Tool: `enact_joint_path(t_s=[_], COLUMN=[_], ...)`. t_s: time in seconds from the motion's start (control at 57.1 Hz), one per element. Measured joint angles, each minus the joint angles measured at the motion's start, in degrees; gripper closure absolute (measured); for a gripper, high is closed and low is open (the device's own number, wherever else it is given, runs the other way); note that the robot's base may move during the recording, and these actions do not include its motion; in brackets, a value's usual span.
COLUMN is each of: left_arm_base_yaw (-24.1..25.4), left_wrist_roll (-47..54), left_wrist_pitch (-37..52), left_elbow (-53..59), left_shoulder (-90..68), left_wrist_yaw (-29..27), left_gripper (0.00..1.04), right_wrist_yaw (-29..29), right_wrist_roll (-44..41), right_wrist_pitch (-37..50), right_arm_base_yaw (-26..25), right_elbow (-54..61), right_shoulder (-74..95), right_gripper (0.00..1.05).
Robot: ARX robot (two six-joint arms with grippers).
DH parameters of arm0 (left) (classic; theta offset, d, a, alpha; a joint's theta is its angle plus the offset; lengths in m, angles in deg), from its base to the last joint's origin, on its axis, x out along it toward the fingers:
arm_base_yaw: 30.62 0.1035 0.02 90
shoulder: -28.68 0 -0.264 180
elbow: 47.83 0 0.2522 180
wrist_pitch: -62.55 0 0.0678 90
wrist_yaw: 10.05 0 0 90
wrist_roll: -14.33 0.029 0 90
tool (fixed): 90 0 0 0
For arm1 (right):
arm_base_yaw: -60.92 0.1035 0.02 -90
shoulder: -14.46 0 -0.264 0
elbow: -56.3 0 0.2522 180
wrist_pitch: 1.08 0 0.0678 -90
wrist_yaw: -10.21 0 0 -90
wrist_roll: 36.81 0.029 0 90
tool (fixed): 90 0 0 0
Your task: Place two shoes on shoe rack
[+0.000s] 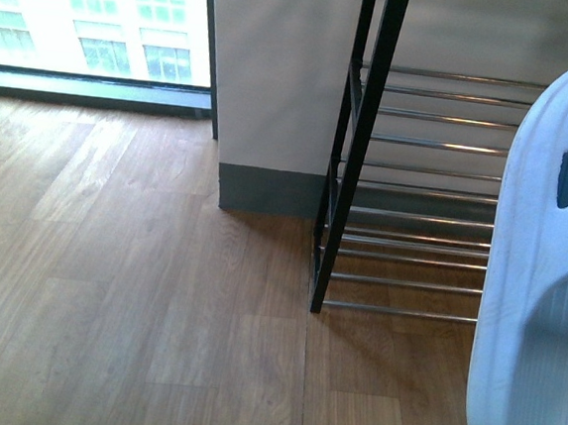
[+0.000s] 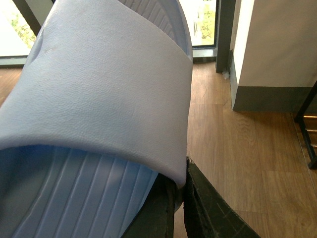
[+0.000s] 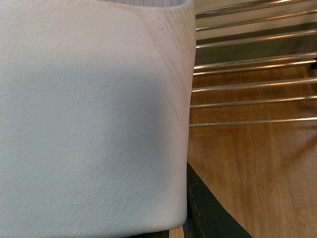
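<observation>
1 slide (image 2: 99, 89) sits pinched by its strap in your left gripper (image 2: 182, 187); the other slide (image 3: 89, 114) is pinched in your right gripper (image 3: 184, 218). The rack (image 1: 361, 150) stands ahead.

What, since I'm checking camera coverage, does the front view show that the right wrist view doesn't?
Only the front view: the rack's black metal side frame and the bright window. Only the right wrist view: a black gripper finger beside the pale blue rubber slide sandal's strap. Both: that sandal, thin chrome shelf bars and wooden floor.
</observation>
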Motion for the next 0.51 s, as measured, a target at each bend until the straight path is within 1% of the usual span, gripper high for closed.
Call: enact_joint_path(t_s=[0.507], left_arm_base_yaw=[-0.02], left_wrist_roll=[-0.02], left_wrist_pitch=[-0.04], left_elbow=[0.00], left_shoulder=[0.00], left_wrist_yaw=[0.02], left_gripper=[1.03], right_wrist_yaw=[0.02], right_wrist_roll=[0.00], right_wrist_pitch=[-0.04], right_arm_base_yaw=[-0.02], right_elbow=[0.07], right_shoulder=[0.00], right_gripper=[1.03])
